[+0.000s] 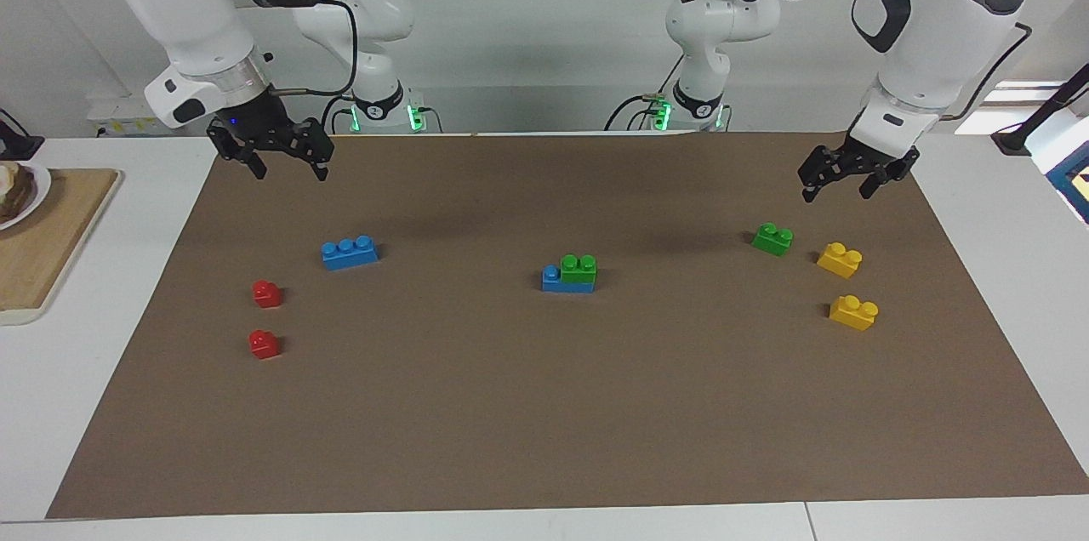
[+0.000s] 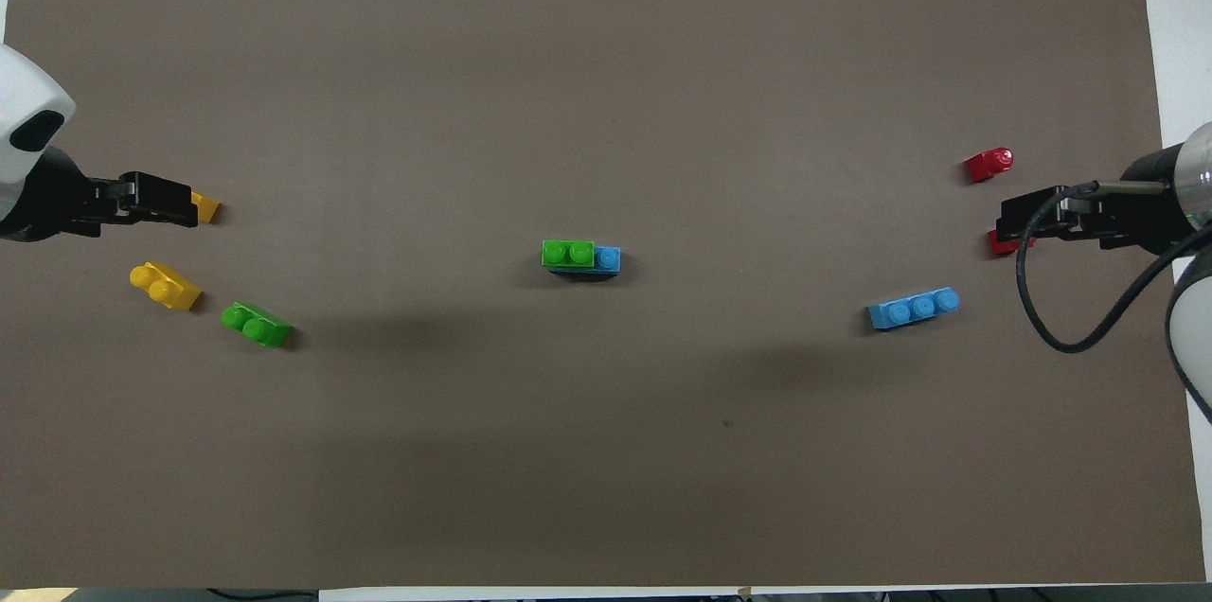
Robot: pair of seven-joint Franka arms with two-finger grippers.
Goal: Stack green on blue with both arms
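At the middle of the brown mat, a green brick (image 1: 578,268) (image 2: 568,253) sits on a blue brick (image 1: 557,280) (image 2: 608,258), leaving one blue stud bare. A second green brick (image 1: 772,238) (image 2: 257,325) lies loose toward the left arm's end. A second blue brick (image 1: 350,252) (image 2: 914,309) lies loose toward the right arm's end. My left gripper (image 1: 836,190) (image 2: 189,204) hangs open and empty above the mat near the loose green brick. My right gripper (image 1: 289,172) (image 2: 1006,223) hangs open and empty above the mat near the loose blue brick.
Two yellow bricks (image 1: 840,259) (image 1: 853,311) lie beside the loose green brick; in the overhead view the left gripper partly covers one (image 2: 206,207). Two red bricks (image 1: 267,293) (image 1: 264,344) lie near the loose blue brick. A wooden board (image 1: 51,252) with a plate lies off the mat.
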